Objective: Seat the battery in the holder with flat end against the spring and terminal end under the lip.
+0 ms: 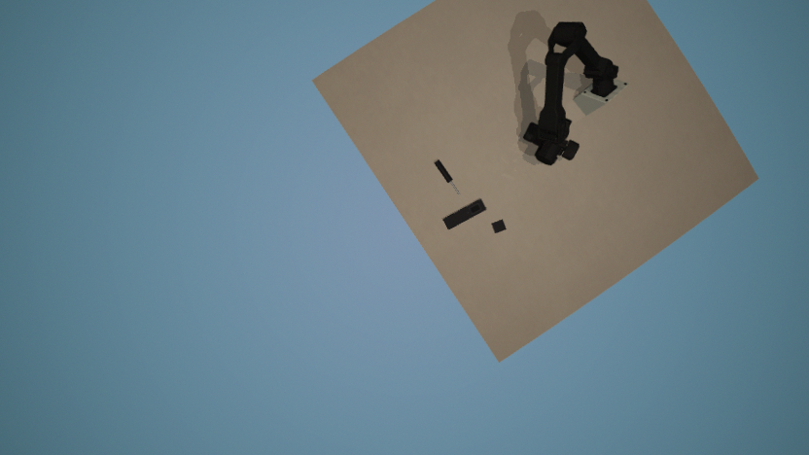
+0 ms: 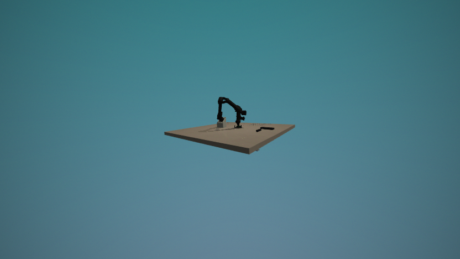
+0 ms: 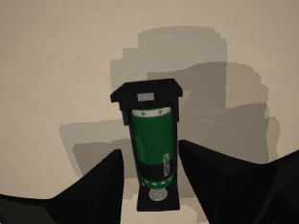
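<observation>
The two dark fingers stand parted on either side of the green battery [image 3: 153, 138], with a sliver of gap showing along each flank, so the gripper [image 3: 153, 176] appears to have let go and holds nothing. The battery lies lengthwise in the black holder [image 3: 149, 93], its flat end down at the coiled spring [image 3: 157, 194] and its far end tucked up to the holder's raised lip, where a small pale contact shows. It looks straight in the cradle, though whether it sits fully flat cannot be told from the wrist view. In the top view the arm [image 1: 551, 95] is bent low over the tan table [image 1: 650, 215], well apart from three small dark objects lying near the table's edge. Judged from this, seating and release look done; what is left is to draw the fingers up and away without brushing battery or holder.
</observation>
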`<state>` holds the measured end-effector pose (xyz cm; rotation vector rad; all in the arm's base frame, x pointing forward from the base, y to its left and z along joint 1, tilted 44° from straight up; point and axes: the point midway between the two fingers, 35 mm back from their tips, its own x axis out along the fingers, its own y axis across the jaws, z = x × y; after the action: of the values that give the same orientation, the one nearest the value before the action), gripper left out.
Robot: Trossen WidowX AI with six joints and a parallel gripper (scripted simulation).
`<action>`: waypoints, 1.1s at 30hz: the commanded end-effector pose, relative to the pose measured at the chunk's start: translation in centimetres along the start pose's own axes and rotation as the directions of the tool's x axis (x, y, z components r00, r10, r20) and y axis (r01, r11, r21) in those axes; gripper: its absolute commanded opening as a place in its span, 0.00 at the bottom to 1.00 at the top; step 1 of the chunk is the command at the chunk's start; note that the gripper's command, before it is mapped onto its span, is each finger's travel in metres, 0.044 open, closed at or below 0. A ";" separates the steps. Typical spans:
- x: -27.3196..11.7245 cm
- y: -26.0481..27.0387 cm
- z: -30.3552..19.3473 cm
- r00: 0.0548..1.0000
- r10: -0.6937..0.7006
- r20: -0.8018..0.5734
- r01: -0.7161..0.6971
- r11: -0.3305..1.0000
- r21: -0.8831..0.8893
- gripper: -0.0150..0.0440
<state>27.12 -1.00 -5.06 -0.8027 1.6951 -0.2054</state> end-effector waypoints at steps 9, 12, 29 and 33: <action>-4.9 0.8 0.1 1.000 0.005 0.010 -0.005 1.000 0.005 0.83; -7.4 1.1 -0.3 1.000 0.006 0.012 -0.006 1.000 0.008 0.97; -7.5 1.4 -0.5 1.000 0.006 0.012 -0.006 1.000 0.008 1.00; -7.5 1.4 -0.5 1.000 0.006 0.012 -0.006 1.000 0.008 1.00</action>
<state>26.63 4.33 0.11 -0.7992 1.6898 -0.2029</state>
